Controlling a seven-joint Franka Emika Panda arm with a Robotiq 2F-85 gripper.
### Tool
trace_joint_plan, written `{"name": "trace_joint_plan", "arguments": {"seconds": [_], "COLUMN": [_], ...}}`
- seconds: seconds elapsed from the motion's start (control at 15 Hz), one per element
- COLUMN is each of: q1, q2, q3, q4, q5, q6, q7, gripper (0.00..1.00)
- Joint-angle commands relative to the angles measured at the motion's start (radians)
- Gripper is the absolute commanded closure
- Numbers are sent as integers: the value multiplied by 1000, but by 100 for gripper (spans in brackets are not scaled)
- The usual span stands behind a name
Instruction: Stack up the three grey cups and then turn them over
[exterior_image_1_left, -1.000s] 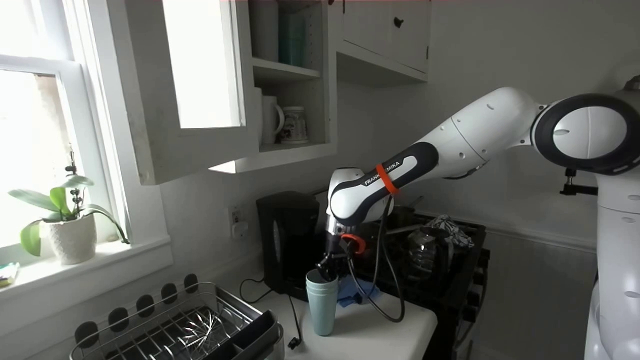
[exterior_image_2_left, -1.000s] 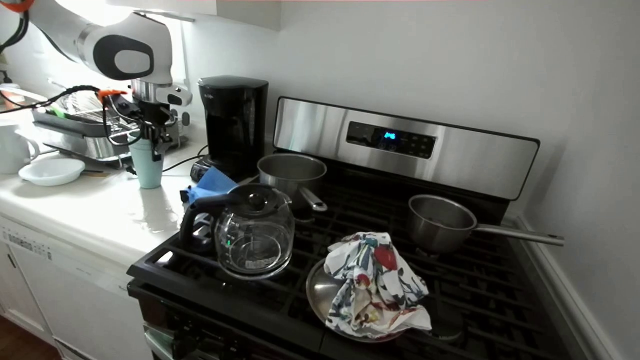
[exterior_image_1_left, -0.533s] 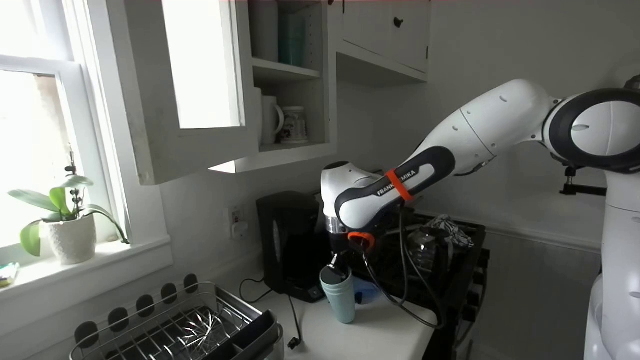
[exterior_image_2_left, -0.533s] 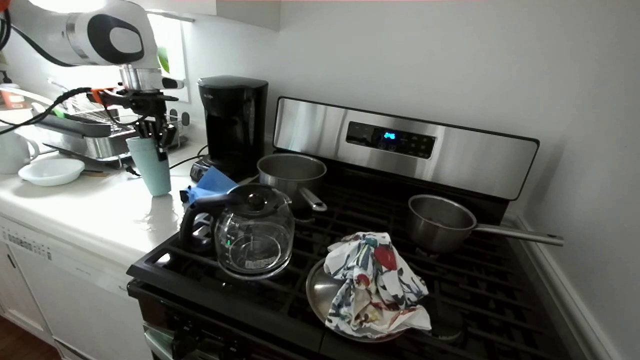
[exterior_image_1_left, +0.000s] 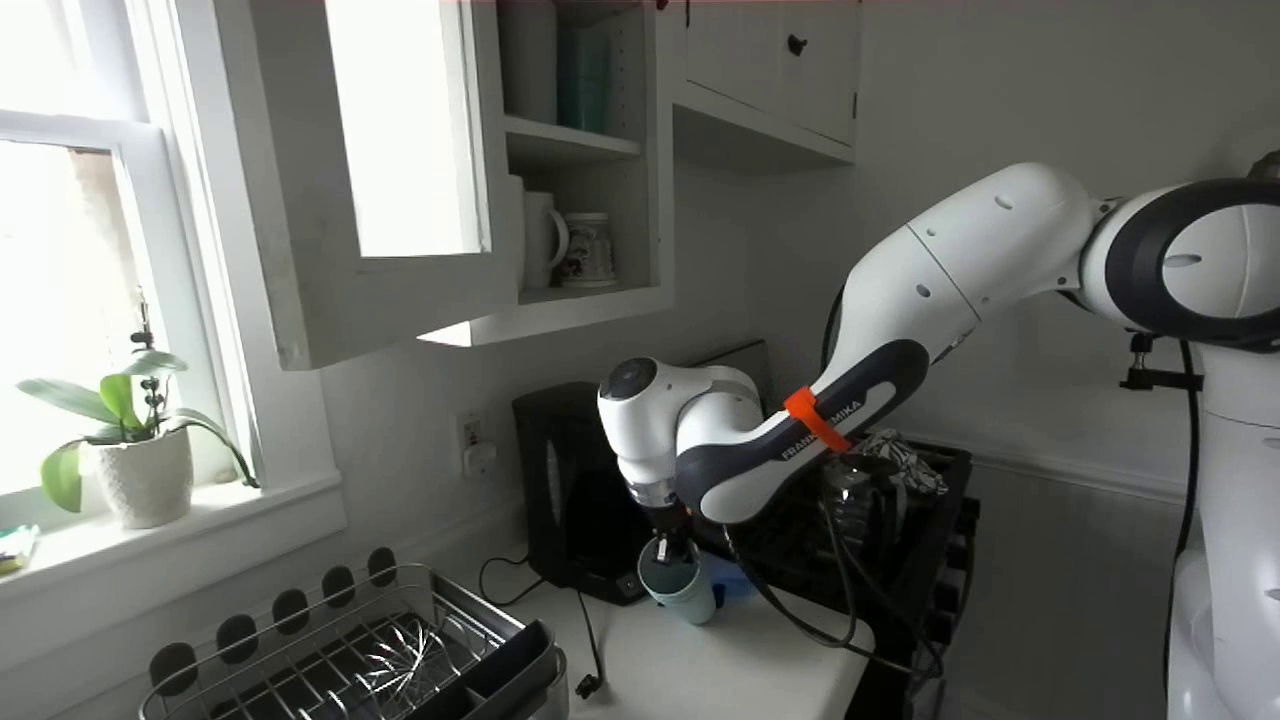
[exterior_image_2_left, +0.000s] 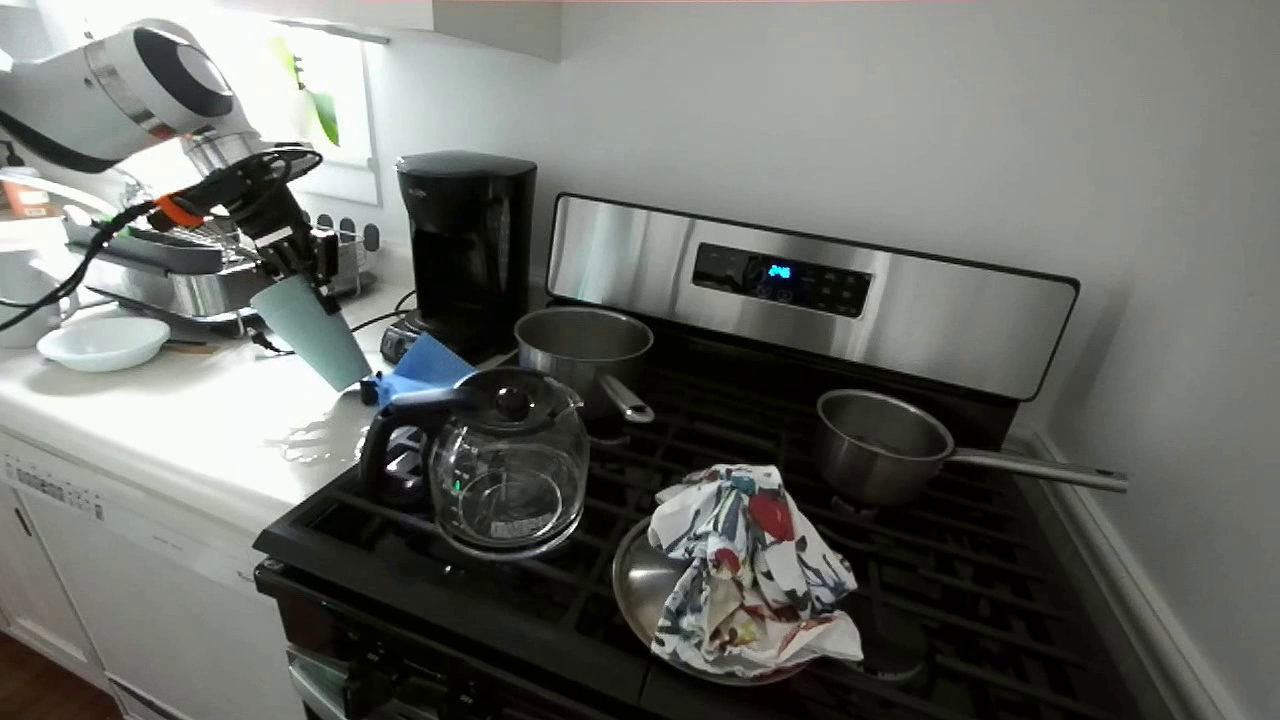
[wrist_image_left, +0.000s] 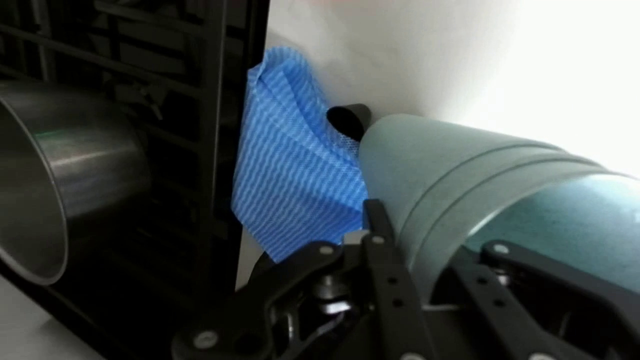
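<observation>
The three cups (exterior_image_2_left: 318, 338) are nested in one pale blue-green stack. Their stepped rims show in the wrist view (wrist_image_left: 450, 200). My gripper (exterior_image_2_left: 308, 285) is shut on the rim wall, with one finger outside and one inside the top cup's mouth. The stack is tilted strongly, its open mouth up toward the gripper and its base pointing down toward the stove side. In an exterior view the open mouth of the cups (exterior_image_1_left: 690, 598) faces the camera. Whether the base touches the counter or the blue cloth I cannot tell.
A blue cloth (wrist_image_left: 300, 165) lies by the stack's base at the stove edge. A black coffee maker (exterior_image_2_left: 468, 240) stands behind. A glass carafe (exterior_image_2_left: 510, 480) and metal pots (exterior_image_2_left: 580, 345) sit on the stove. A dish rack (exterior_image_1_left: 340, 650) and white bowl (exterior_image_2_left: 105, 345) are nearby.
The wrist has pitched over and the stack has gone from upright to strongly tilted. Its base has swung toward the blue cloth and stove. The gripper has kept hold of the rim.
</observation>
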Motion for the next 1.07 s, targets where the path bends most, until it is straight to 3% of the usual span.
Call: {"name": "trace_joint_plan", "arguments": {"seconds": [0.0,0.2,0.27,0.33,0.93,1.0], "q1": [31,41,42,40,19,16], "q2": [52,80,86,92,107,108], "q3": [9,15,19,19,15,15], "q4": [20,21,18,18,10,10], "q5": [-172,-231,-232,-227,-106,-77], "q6": [-49,-66,-62,-49,78,90], "q7": [92,119,125,130,110,104], "gripper": [98,98,74,65,3,0]}}
